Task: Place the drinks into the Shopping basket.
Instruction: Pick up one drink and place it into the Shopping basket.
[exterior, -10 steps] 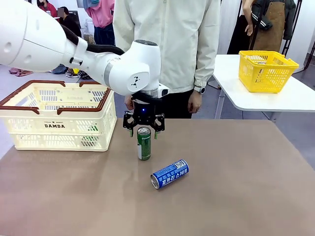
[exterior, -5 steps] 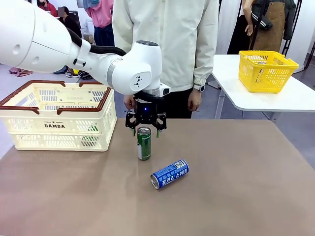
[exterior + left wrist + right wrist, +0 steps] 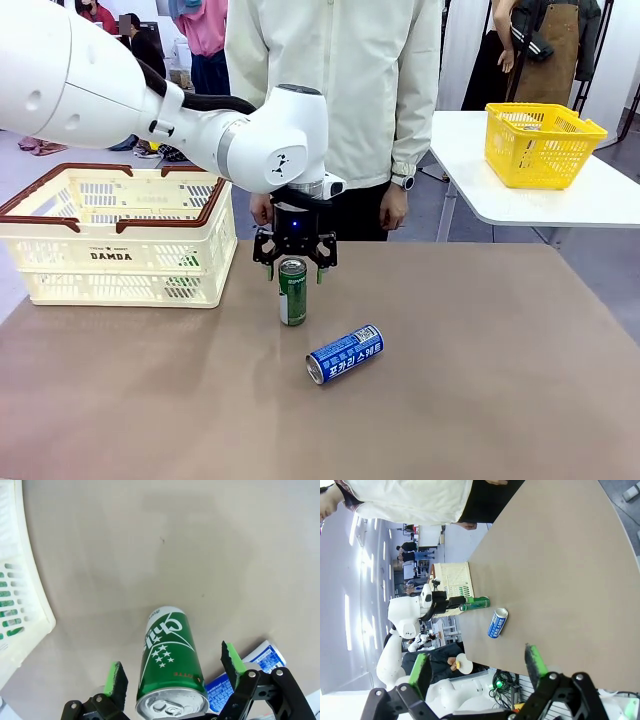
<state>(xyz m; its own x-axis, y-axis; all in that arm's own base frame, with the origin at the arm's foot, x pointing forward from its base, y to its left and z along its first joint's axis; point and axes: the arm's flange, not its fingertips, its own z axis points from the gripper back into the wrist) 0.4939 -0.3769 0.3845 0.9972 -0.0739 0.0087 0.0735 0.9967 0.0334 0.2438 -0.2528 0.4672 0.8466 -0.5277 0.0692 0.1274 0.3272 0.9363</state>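
The Shopping basket (image 3: 110, 270) sits at the far left corner of the desk (image 3: 480, 380). Right of it, near the middle of the far edge, a green can (image 3: 293, 300) stands upright. The left gripper (image 3: 294, 268) points straight down over its silver top. The claw is spread, with one green pad on either side of the can and a gap at each. Just right of it and closer to the near edge, a blue can (image 3: 345, 353) lies on its side. The right gripper (image 3: 479, 660) hangs off the desk's edge, its claw spread and holding nothing.
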